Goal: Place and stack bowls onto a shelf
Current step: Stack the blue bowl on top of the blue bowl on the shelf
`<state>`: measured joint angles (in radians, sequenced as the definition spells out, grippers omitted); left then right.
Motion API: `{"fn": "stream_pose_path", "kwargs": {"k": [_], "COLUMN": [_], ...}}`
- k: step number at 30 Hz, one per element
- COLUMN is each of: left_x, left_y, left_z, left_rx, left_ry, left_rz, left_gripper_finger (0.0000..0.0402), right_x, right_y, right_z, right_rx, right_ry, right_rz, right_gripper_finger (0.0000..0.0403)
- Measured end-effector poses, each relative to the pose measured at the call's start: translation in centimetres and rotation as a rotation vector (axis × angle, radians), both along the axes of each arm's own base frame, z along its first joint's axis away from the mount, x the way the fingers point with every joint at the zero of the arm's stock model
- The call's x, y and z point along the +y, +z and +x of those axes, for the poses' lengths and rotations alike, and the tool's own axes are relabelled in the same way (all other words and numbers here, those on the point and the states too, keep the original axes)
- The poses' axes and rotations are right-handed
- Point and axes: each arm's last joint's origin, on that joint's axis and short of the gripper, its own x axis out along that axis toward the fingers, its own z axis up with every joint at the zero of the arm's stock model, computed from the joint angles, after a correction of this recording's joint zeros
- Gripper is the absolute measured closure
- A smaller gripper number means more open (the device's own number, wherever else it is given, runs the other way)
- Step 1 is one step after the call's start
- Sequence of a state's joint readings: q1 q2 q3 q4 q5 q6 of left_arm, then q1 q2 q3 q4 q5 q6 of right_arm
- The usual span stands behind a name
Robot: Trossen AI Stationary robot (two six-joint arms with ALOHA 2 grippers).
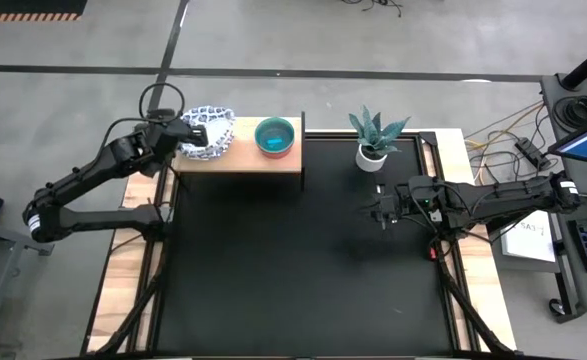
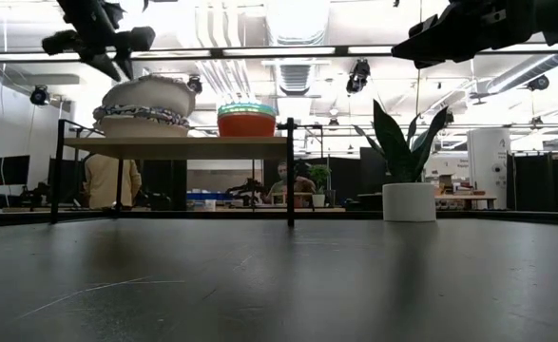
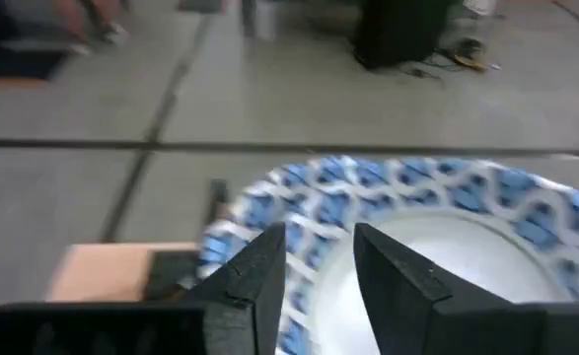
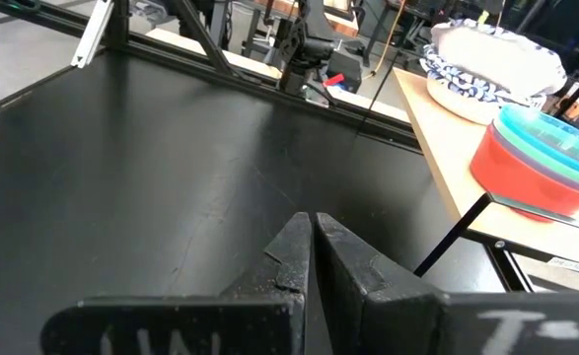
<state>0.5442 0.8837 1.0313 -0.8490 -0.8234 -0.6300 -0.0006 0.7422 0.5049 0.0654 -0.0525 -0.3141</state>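
Large black mat [image 1: 303, 250] covers most of the light-wood tabletop [image 1: 483, 290]; floor round it is grey concrete w/ dark seam lines. From mat centre, the rectangular light-wood shelf w/ thin black legs [image 1: 241, 158] sits at approx 11 o'clock, along the far edge.

On shelf: stack of wide white bowls w/ blue-patterned wavy rims [image 1: 209, 132] at its left end, top one tilted in low view. Just beside, toward the right end, a nest of small plain bowls, teal on top, red outermost at the bottom [image 1: 275, 136]; purple band shows btwn them in right wrist view.

Left gripper [image 1: 195, 129] is over the near-left rim of the patterned stack, above it in low view; fingers [image 3: 259, 276] parted, straddling the rim, not clamped.

Right gripper [image 1: 381, 213] hangs over the mat at approx 2 o'clock, well apart from shelf, fingers pressed together, holding nothing.

Small white pot w/ green spiky plant [image 1: 372, 152] at approx 1 o'clock, btwn shelf and right arm.

Room behind: bright ceiling strip lights, desks, a seated person in a tan top [image 2: 107, 179] beyond the shelf.
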Motion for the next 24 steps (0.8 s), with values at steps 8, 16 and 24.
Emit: {"fn": "stream_pose_path", "kwargs": {"k": [8, 16, 24], "left_x": [-0.2, -1.0, -0.4], "left_y": [1.4, 0.7, -1.7], "left_z": [2.2, 6.3, 8.4], "left_rx": [-0.202, -0.188, 0.0], "left_ry": [-0.337, -0.51, -0.365], "left_rz": [-0.008, 0.051, -0.017], "left_gripper_finger": [0.0293, 0.0293, 0.0293], "right_x": [0.0, 0.0, 0.0], "right_y": [0.0, 0.0, 0.0], "right_z": [0.0, 0.0, 0.0], "right_rx": [0.0, 0.0, -0.001], "right_ry": [0.0, 0.0, -0.001], "right_rz": [0.0, 0.0, 0.0], "right_gripper_finger": [0.0394, 0.0394, 0.0394]}}
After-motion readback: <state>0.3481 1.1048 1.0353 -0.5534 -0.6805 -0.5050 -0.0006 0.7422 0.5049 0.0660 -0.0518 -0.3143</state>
